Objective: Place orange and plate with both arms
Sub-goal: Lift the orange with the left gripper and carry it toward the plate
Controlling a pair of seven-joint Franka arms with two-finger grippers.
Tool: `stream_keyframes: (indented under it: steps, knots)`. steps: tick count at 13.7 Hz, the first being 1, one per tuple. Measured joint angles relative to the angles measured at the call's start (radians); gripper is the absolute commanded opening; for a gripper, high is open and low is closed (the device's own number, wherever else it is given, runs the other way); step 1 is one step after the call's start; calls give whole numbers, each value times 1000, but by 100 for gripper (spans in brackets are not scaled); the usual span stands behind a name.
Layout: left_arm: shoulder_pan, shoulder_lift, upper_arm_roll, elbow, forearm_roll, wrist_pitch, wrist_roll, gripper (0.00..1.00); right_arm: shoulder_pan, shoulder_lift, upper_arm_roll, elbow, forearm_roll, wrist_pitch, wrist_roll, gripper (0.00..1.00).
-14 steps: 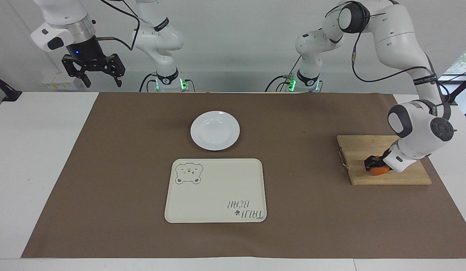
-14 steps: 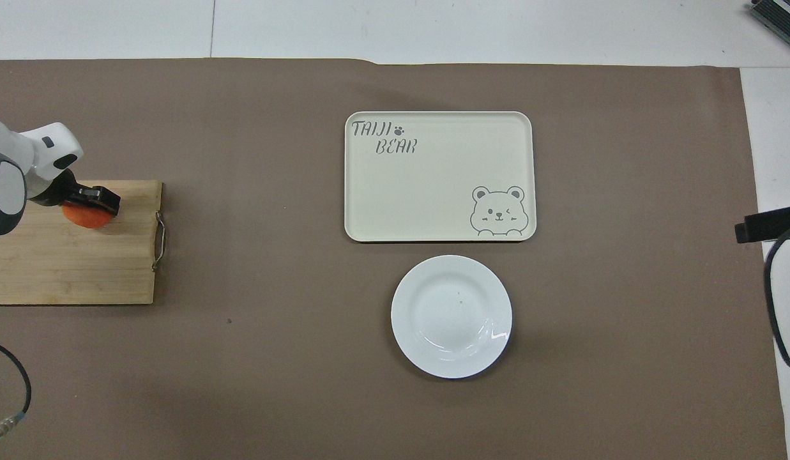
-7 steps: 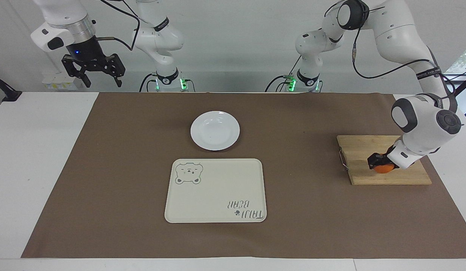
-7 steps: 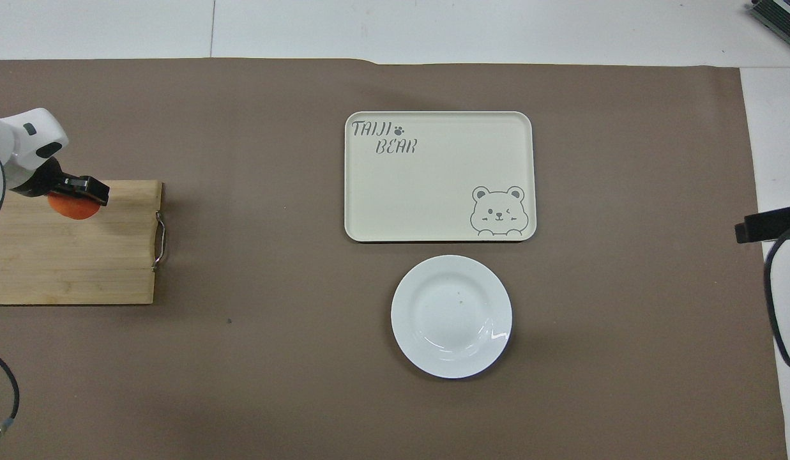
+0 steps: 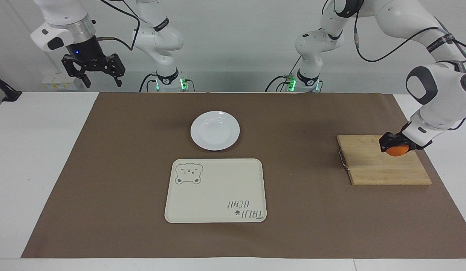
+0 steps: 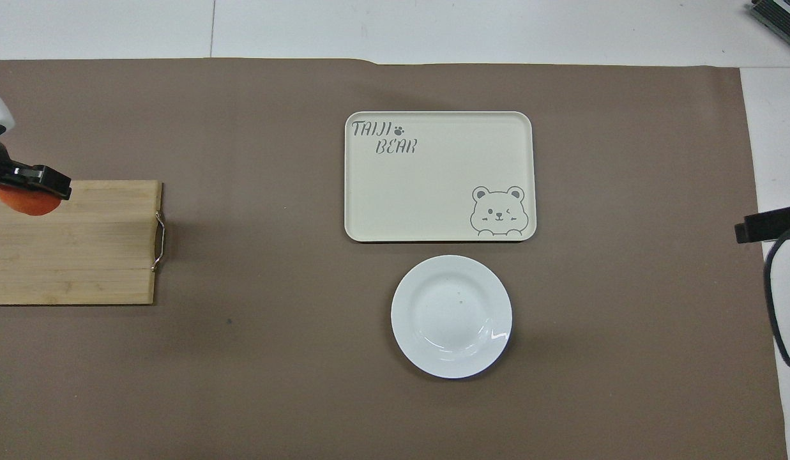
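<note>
left gripper [image 5: 395, 145], jaws clenched on the orange [image 5: 397, 150] above the board [image 5: 383, 167], should carry it level to the plate [image 5: 215, 130]; right gripper [image 5: 94, 71] waits, jaws released.

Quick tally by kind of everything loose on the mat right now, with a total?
Orange, held in the left gripper over the cutting board: 1
Plate, white: 1
Tray, cream with bear drawing: 1
Cutting board, wooden: 1
Total: 4
</note>
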Motion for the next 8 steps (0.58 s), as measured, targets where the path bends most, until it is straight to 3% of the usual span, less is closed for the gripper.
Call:
stream_keyframes:
  steps: [4,8]
  knots:
    - [-23,-74,-2,45,0,-119,-26,0,0,0,0,0,0,0,0,100]
    - [-112,-98,-5,44,-1,-142,-161,0,0,0,0,0,0,0,0,100]
